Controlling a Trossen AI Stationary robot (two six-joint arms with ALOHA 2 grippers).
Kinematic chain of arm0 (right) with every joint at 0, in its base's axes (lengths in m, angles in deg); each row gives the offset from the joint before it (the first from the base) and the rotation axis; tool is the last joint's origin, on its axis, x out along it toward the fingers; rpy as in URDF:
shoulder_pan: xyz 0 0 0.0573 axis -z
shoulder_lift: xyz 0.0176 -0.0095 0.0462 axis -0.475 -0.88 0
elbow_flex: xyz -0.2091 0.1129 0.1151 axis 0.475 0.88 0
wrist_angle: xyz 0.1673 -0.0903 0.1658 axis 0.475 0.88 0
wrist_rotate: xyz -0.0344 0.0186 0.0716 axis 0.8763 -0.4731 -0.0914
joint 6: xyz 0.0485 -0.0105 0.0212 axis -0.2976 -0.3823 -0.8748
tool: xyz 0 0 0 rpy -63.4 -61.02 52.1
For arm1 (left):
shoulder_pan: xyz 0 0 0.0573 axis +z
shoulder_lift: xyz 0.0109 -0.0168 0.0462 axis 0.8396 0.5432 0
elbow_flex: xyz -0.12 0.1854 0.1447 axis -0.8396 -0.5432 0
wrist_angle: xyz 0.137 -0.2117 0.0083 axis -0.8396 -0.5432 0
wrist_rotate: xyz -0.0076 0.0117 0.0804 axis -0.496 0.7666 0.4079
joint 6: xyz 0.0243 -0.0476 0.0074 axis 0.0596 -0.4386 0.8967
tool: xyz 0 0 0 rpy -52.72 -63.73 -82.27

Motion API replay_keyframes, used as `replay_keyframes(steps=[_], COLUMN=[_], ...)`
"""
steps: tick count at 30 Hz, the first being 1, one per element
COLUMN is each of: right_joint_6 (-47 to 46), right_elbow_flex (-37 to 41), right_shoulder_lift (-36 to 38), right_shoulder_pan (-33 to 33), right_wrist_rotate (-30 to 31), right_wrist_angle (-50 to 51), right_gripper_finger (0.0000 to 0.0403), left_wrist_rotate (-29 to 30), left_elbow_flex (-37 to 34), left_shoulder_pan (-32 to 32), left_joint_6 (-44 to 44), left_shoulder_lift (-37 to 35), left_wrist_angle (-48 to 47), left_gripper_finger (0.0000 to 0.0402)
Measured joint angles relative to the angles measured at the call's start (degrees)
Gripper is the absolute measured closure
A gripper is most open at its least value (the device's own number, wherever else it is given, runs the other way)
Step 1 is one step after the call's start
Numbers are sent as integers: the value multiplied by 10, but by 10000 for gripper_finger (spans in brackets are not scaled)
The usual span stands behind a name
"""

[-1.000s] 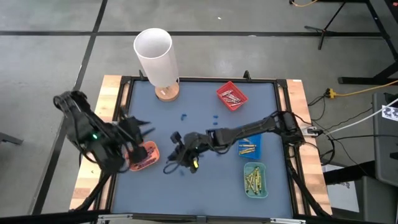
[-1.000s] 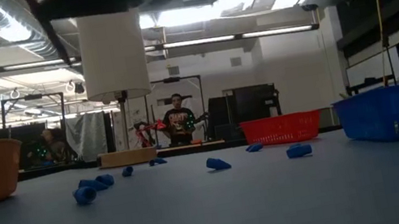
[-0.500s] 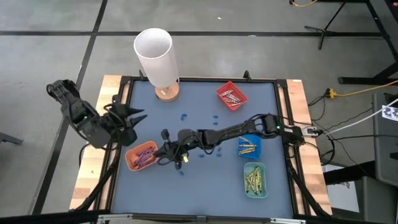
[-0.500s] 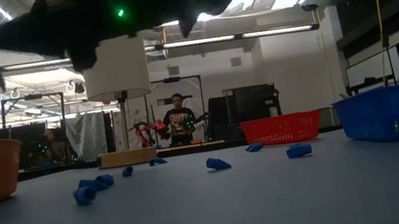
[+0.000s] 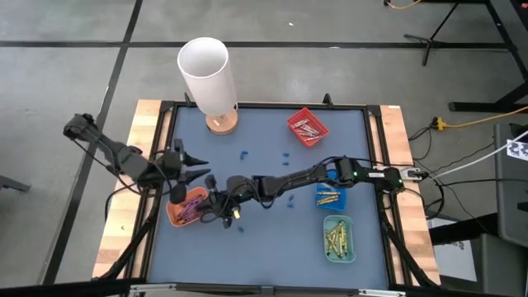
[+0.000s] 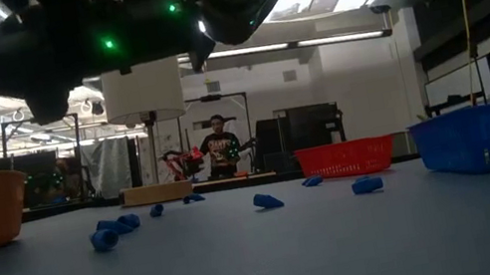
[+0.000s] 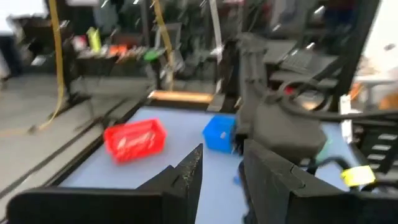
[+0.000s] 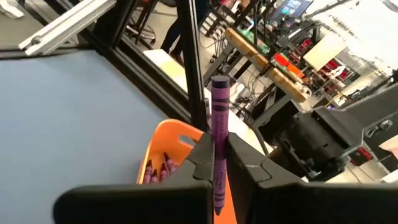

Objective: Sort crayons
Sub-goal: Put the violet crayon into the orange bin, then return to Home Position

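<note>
The right hand [image 8: 214, 163], gripping 1 purple crayon [image 8: 218, 134], has swept left to the orange tray [image 5: 185, 206], probably for release; the left hand [image 5: 198, 165] has pulled back, fingers apart.

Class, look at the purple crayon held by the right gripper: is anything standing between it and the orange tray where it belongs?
Nothing visible does. The right gripper holds the purple crayon just beside the orange tray; the left gripper hovers off to the side.
</note>
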Motion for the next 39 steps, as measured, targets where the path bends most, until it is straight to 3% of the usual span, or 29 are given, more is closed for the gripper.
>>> replay_keyframes(steps=[7,16,23,29,33,39], right_joint_6=[0,0,0,0,0,-37], right_elbow_flex=[0,0,0,1,0,1], right_shoulder_lift=[0,0,0,11,52,136], right_shoulder_pan=[0,0,0,-4,-7,-8], right_wrist_rotate=[1,1,2,71,88,88], right_wrist_angle=[7,11,11,25,93,280], right_gripper_finger=[379,297,262,261,260,260], left_wrist_rotate=[-173,-362,-378,-373,-369,-364], left_elbow_flex=[-85,-121,-187,-246,-285,-340], left_shoulder_pan=[109,258,290,290,290,290], left_joint_6=[106,116,113,113,116,116], left_shoulder_lift=[-34,-112,-198,-269,-306,-348], left_wrist_angle=[161,162,158,168,179,183], left_gripper_finger=[300,300,300,300,300,300])
